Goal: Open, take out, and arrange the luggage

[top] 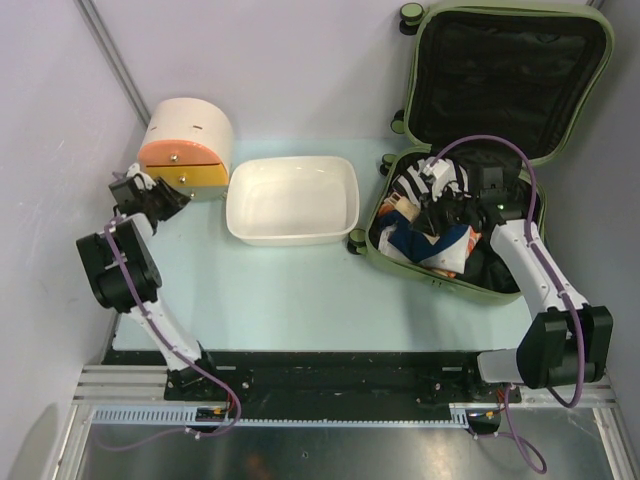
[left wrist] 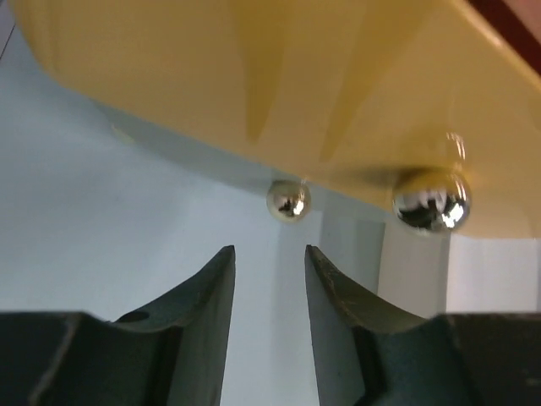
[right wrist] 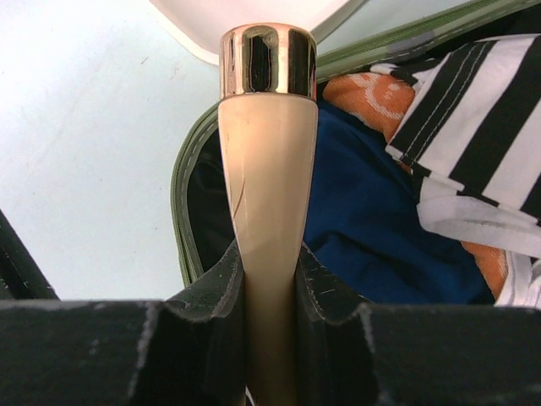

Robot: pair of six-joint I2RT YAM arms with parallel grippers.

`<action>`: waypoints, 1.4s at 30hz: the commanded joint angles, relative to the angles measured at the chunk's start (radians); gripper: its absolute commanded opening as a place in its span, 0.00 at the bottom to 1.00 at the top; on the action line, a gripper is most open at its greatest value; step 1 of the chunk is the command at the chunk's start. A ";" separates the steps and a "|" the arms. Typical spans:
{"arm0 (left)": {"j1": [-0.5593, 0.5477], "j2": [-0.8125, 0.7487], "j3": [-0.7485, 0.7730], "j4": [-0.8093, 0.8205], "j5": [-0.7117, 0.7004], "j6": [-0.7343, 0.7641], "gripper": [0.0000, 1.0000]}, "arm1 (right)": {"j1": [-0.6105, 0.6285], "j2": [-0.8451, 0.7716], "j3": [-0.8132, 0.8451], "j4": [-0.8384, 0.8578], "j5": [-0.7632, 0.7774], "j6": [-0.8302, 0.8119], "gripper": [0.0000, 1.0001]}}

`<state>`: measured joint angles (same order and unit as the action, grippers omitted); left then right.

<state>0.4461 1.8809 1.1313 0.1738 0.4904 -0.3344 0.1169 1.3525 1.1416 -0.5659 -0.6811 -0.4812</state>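
Checking top view first: luggage (top: 510, 75) at upper right of frame, olive-green hard shell, rounded corners, already open. Lid propped up against back wall with black lining showing, lower shell flat on table (top: 290, 290). Striped, orange and navy clothes heaped inside, so unpacking judged barely begun. White tub (top: 292, 198) at centre. Down inside lower shell, right gripper (top: 440, 215); at upper left, left gripper (top: 150, 190) against round drawer box (top: 188, 140).

Left wrist view: fingers parted, nothing between them, lined up just short of small metal knob (left wrist: 288, 201) on pale drawer front below yellow one. No contact seen.

Right wrist view: jaws clamped on cream bottle (right wrist: 267, 152) with gold cap, held over clothes inside shell; striped cloth (right wrist: 473, 110) and navy cloth (right wrist: 372, 220) beneath. Left to do, by guess: set bottle down, lift out clothes, arrange.
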 commanded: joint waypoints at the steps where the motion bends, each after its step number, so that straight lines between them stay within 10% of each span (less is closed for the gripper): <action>1: 0.009 0.073 0.114 0.105 0.105 -0.026 0.43 | 0.013 -0.055 0.049 -0.005 0.041 0.004 0.00; 25: 0.011 0.213 0.194 0.144 0.169 -0.152 0.50 | 0.058 -0.061 0.049 -0.025 0.133 0.026 0.00; 42: 0.011 0.199 0.179 0.154 0.198 -0.152 0.20 | 0.058 -0.069 0.049 -0.061 0.133 -0.003 0.00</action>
<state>0.4553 2.0926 1.2972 0.2920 0.6624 -0.4805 0.1692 1.3220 1.1416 -0.6327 -0.5453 -0.4683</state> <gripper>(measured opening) 0.267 0.232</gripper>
